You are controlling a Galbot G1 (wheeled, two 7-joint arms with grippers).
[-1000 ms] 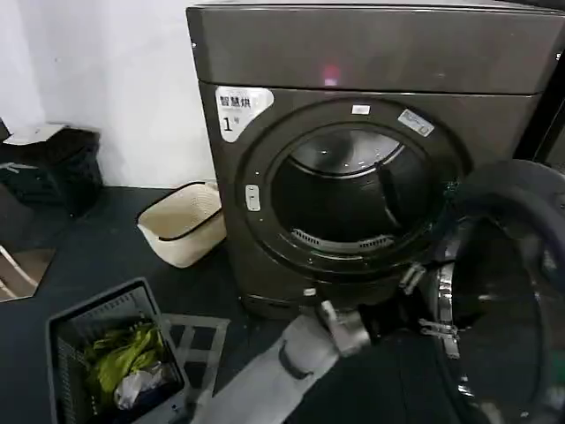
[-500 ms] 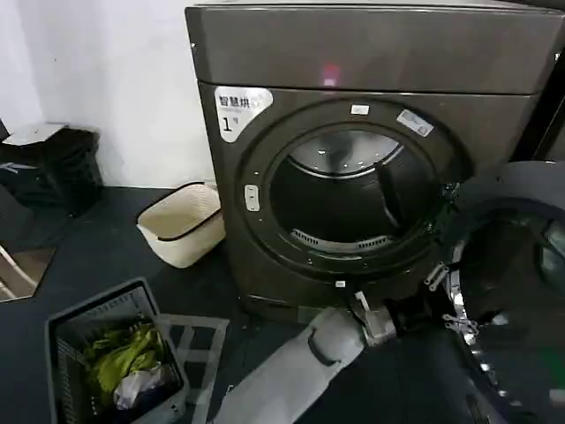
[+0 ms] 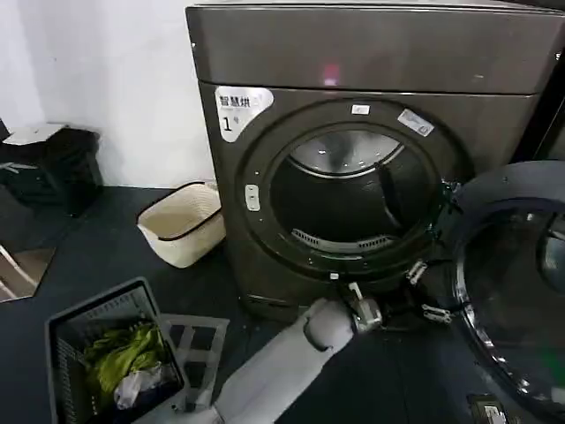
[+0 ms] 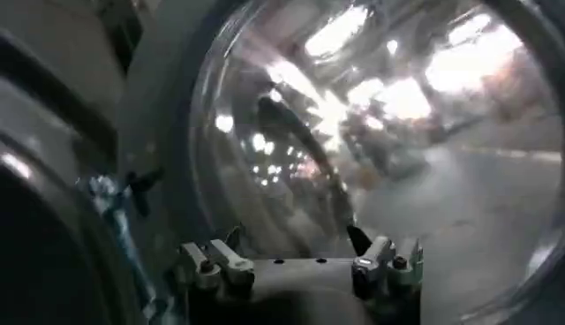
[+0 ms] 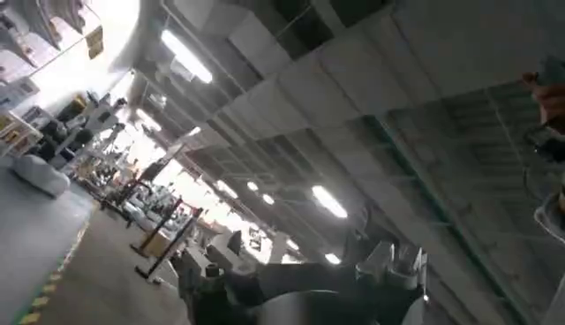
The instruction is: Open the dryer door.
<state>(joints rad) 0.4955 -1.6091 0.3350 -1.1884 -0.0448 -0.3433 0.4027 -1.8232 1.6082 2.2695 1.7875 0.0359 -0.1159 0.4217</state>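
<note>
Left hand (image 3: 422,291) reaches across low in front of the dryer (image 3: 371,150), fingers spread apart just beside the inner edge of the dryer door (image 3: 521,283), which hangs swung wide open to the right of the dark, exposed drum opening (image 3: 349,199).

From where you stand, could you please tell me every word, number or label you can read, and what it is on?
"1": on the white label at the dryer's upper front corner.
Chinese characters above that "1", same label: too blurred to read reliably.
Two small white stickers above the drum opening: too small to read.
</note>
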